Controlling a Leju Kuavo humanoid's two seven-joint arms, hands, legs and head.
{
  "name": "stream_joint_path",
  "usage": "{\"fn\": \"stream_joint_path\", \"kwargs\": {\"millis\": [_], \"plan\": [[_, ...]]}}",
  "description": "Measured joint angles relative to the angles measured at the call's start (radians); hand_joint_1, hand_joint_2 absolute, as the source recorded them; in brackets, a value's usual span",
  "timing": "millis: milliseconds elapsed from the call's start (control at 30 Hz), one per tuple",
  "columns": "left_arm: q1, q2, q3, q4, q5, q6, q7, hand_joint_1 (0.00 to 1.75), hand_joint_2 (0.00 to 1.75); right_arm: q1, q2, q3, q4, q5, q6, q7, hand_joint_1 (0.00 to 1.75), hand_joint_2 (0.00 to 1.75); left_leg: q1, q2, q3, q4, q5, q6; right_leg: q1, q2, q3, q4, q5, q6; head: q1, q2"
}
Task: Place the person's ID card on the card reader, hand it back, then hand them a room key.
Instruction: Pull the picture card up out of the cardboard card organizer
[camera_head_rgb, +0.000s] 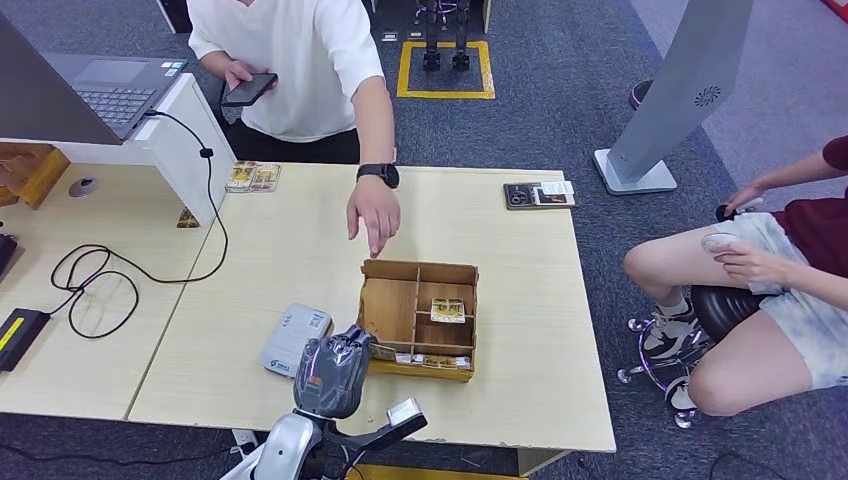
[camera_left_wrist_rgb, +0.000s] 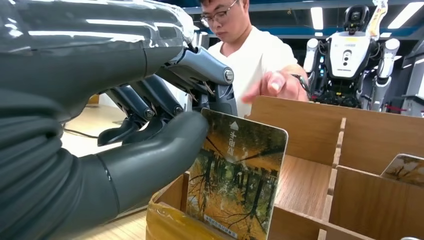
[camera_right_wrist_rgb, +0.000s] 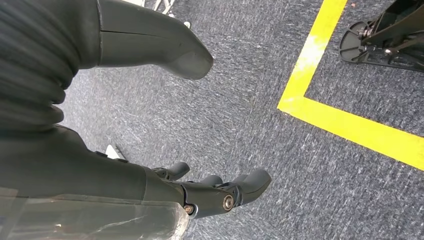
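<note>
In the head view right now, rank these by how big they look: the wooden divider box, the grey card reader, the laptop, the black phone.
1. Laptop, though cut off at the frame edge
2. Wooden divider box
3. Grey card reader, partly hidden behind the left robot hand
4. Black phone

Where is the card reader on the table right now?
In the head view the card reader lies on the table near its front edge, just left of the wooden box and beside the robot's left hand.
</note>
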Motion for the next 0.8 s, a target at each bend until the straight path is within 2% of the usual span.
{"fn": "stream_joint_path", "kwargs": {"millis": [233,367,500,800], "plan": [[0.001,-0.003,0.007,0.0,0.03,0.024,-0.024,1.75,1.75,0.0,0.0,0.0,0.0,0.0,-0.001,-0.003,0.0,1.75,0.0,0.0,0.0,0.0,0.0,0.0,0.0,0.0,0.0,0.0,0.0,0.0,0.0,0.0],[0.002,-0.02,0.029,-0.014,0.134,0.07,-0.101,1.75,1.75,0.001,0.0,0.0,0.0,0.0,-0.004,-0.004,0.0,1.75,0.0,0.0,0.0,0.0,0.0,0.0,0.0,0.0,0.0,0.0,0.0,0.0,0.0,0.0],[0.0,-0.045,0.066,-0.057,0.225,0.073,-0.193,1.75,1.75,0.001,0.0,0.0,0.0,0.0,-0.006,-0.006,0.0,1.75,0.0,0.0,0.0,0.0,0.0,0.0,0.0,0.0,0.0,0.0,0.0,0.0,0.0,0.0],[-0.009,-0.072,0.102,-0.111,0.342,0.073,-0.265,1.75,1.75,0.001,0.001,0.0,0.0,0.002,-0.007,-0.007,0.0,1.75,0.0,0.0,0.0,0.0,0.0,0.0,0.0,0.0,0.0,0.0,0.0,0.0,0.0,0.0]]}}
